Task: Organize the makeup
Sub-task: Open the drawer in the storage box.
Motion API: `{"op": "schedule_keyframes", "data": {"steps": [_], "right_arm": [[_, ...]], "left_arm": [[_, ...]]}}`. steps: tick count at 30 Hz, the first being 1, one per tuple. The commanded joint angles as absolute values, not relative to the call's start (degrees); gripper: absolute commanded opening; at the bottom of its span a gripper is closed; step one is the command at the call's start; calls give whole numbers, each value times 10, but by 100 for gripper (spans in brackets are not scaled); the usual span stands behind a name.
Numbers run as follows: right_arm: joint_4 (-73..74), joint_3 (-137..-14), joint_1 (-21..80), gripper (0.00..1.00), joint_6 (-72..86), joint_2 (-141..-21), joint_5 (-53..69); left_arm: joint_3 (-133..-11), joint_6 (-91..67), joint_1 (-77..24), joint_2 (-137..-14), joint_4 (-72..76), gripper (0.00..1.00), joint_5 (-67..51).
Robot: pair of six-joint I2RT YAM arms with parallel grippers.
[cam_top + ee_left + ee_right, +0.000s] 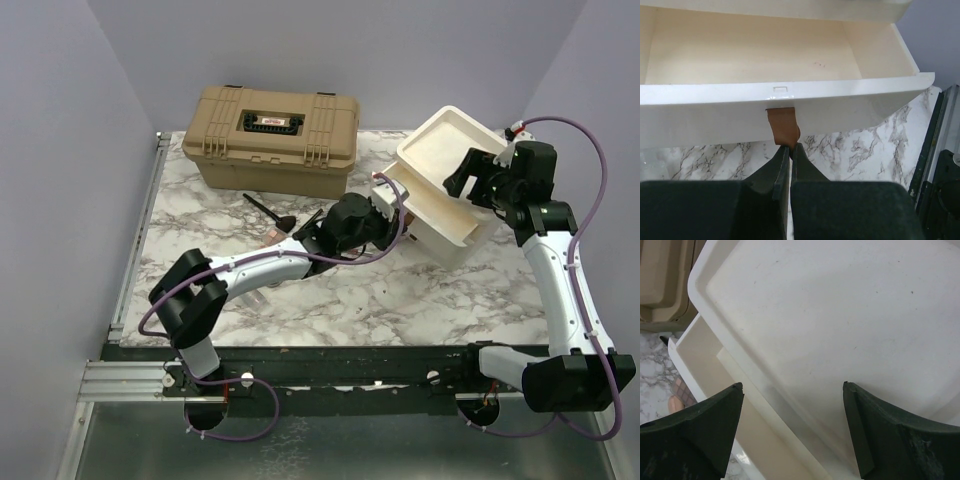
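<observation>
The makeup lies on the marble left of the white drawer box (455,150): a thin black brush (262,208) and a pinkish piece (272,236) beside it. A pink palette with brown squares (681,391) shows past the drawer's edge. My left gripper (790,146) is shut on the brown pull tab (782,124) of the box's drawer (790,95), which stands pulled out with nothing showing inside. In the top view my left gripper (384,206) sits at that drawer's front. My right gripper (793,386) hangs open above the box's top tray (840,315), holding nothing; in the top view the right gripper (468,178) is over the box.
A big tan latched case (270,135) stands at the back left, close behind the brush. The white box sits at an angle at the right of the table. A metal rail (140,220) borders the table's left edge, and lavender walls enclose the table on three sides.
</observation>
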State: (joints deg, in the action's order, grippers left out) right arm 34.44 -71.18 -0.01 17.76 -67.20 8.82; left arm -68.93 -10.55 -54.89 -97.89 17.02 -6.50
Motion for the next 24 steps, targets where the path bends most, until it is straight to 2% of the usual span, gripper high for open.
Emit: {"op": "schedule_keyframes", "data": {"steps": [1,13,22,23,24], "right_arm": [[393,-719,0,88,183,-681,119],[395,-727,0,90,173,-676,166],[398,-729,0,91,158,-667,176],[398,-729,0,91,155,-666,180],[398,-729,0,91,153,-665,184]], "left_arm": [[-671,-116,-557,-942,163,0,-86],[-656,-113,-556,-926,147,0,-29],[-696,-106,-554,-950,99,0,-54],[-696,-112,-554,-950,99,1,-47],[-696,-119,-554,-951,102,11,-39]]}}
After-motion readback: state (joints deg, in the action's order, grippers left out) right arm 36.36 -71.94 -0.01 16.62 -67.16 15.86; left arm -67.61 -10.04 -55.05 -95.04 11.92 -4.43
